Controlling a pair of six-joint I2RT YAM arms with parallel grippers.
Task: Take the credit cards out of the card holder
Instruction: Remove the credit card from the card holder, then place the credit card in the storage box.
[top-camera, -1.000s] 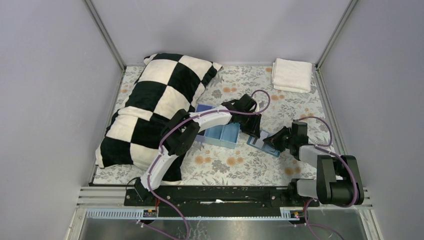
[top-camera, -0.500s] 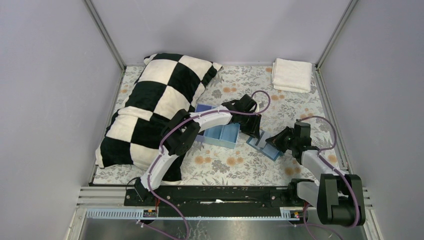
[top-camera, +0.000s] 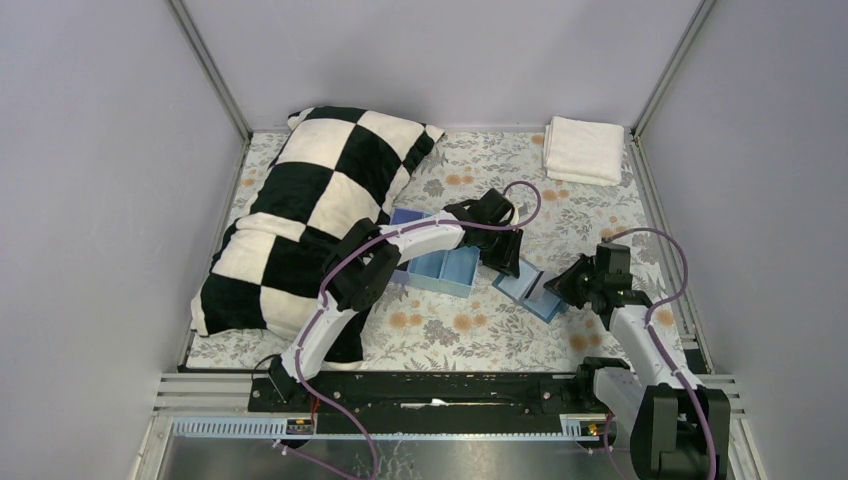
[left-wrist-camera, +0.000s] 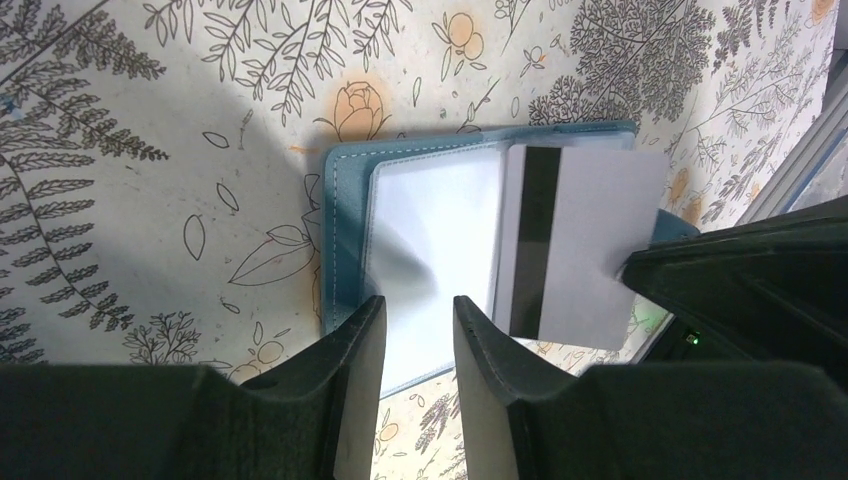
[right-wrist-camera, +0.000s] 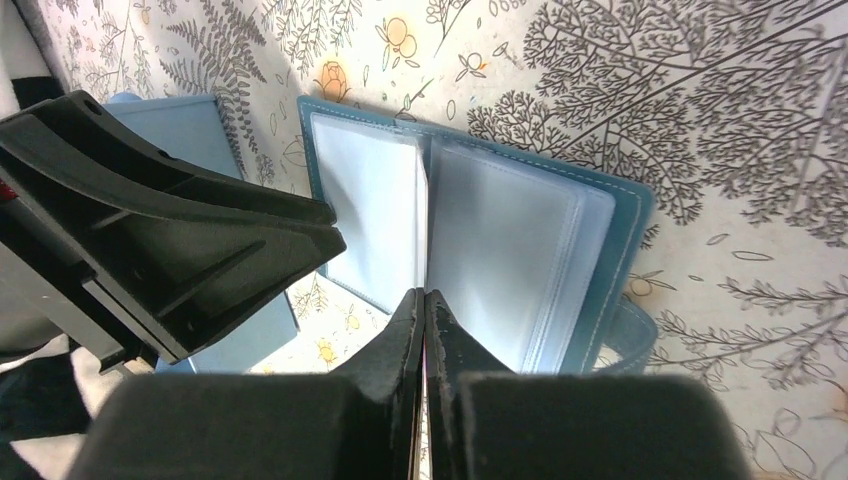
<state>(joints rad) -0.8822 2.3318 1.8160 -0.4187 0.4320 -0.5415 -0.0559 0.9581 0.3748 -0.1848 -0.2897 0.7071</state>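
Note:
The blue card holder (left-wrist-camera: 345, 230) lies open on the floral cloth, its clear sleeves up; it also shows in the right wrist view (right-wrist-camera: 520, 250) and the top view (top-camera: 520, 283). My right gripper (right-wrist-camera: 424, 292) is shut on a credit card (left-wrist-camera: 590, 240), pale grey with a black stripe, which stands up over the holder's middle fold. In the top view my right gripper (top-camera: 555, 287) is at the holder's right side. My left gripper (left-wrist-camera: 418, 300) is open with a narrow gap, over the holder's left page; in the top view the left gripper (top-camera: 507, 262) is at the holder's far-left corner.
A blue three-compartment tray (top-camera: 440, 262) stands just left of the holder, under the left arm. A black-and-white checked pillow (top-camera: 310, 210) fills the left side. A folded white towel (top-camera: 583, 150) lies at the back right. Walls close in on both sides.
My right arm has pulled back to the right, its gripper still shut, and the card has come out with it. The left arm has stayed in place.

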